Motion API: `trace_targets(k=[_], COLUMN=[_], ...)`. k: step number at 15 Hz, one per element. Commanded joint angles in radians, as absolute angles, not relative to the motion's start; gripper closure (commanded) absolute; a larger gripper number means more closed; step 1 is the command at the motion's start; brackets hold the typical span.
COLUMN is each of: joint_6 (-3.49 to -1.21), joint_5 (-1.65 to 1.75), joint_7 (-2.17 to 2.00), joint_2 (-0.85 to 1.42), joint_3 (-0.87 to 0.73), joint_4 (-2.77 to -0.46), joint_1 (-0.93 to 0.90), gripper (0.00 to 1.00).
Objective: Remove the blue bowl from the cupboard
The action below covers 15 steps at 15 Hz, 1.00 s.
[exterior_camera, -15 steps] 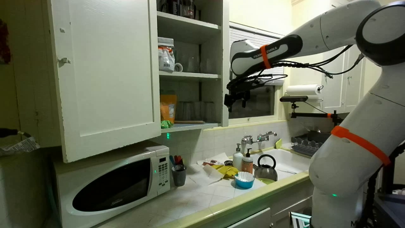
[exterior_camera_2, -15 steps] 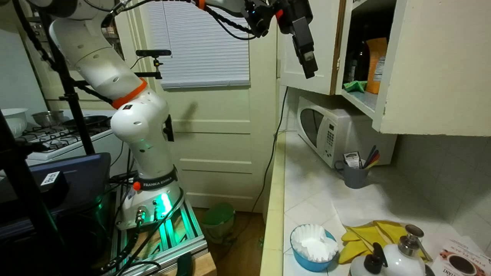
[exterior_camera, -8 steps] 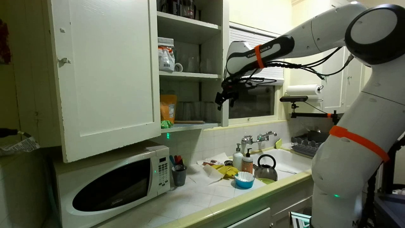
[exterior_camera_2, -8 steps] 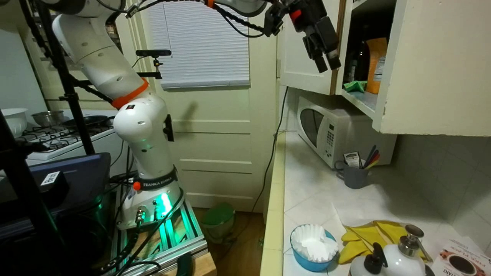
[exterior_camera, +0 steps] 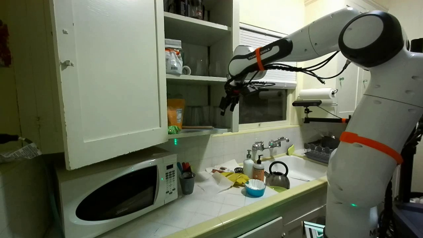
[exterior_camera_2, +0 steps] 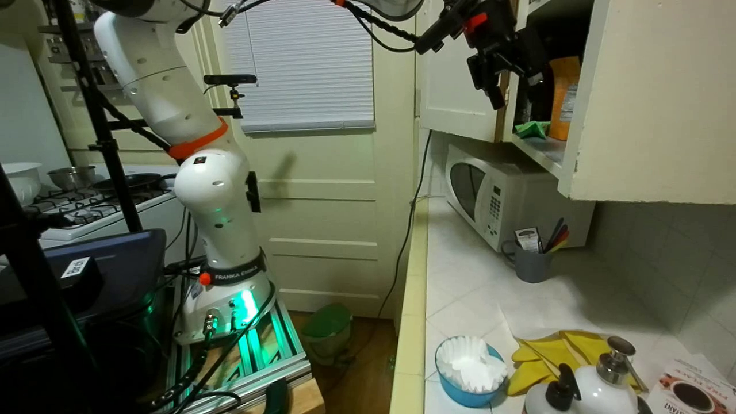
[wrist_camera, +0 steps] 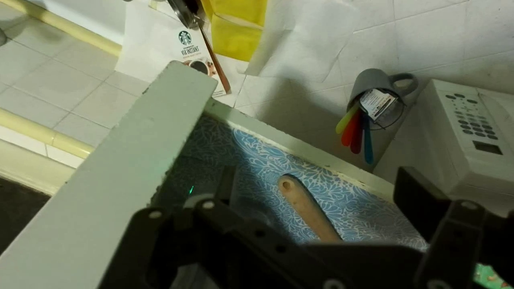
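Blue bowl (exterior_camera: 255, 191) well below it, the gripper (exterior_camera: 228, 110) hangs at the open cupboard (exterior_camera: 235, 19), its fingers (wrist_camera: 419, 200) spread. Below them, a wooden handle (wrist_camera: 307, 208) lies on the bottom shelf (wrist_camera: 259, 148). Farther down, outside the cupboard, the bowl sits on the counter (exterior_camera: 185, 215), holding white paper liners (exterior_camera_2: 471, 365), near a kettle (exterior_camera: 277, 180).

You've got round blue bowl (exterior_camera: 254, 192) on white tiled counter (exterior_camera: 175, 215), near front edge, fluted white paper liners (exterior_camera_2: 470, 365) in it. Crumpled yellow bundle (exterior_camera_2: 552, 349) just behind, back-edge side. Boxy white microwave (exterior_camera_2: 537, 198) at far corner in an exterior view, below the tall white cupboard (exterior_camera_2: 661, 109); gray mug (exterior_camera_2: 532, 267) just beside microwave. Lowest cupboard shelf (exterior_camera: 198, 132): crinkled green packet (exterior_camera: 173, 129) before orange pouch (exterior_camera: 174, 112).
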State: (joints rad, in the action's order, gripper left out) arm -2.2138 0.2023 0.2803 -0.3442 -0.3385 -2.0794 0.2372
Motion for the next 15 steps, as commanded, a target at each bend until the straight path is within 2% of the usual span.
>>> trace_targets(k=[1,15], joint_6=[-2.211,-2.227], joint_5=[0.196,0.205], joint_7=[0.287,0.314], joint_2=[-0.338,-0.282], joint_3=[-0.333,-0.309], joint_4=[-2.071,-2.062], joint_1=[0.246,0.242], gripper=[0.00,0.00])
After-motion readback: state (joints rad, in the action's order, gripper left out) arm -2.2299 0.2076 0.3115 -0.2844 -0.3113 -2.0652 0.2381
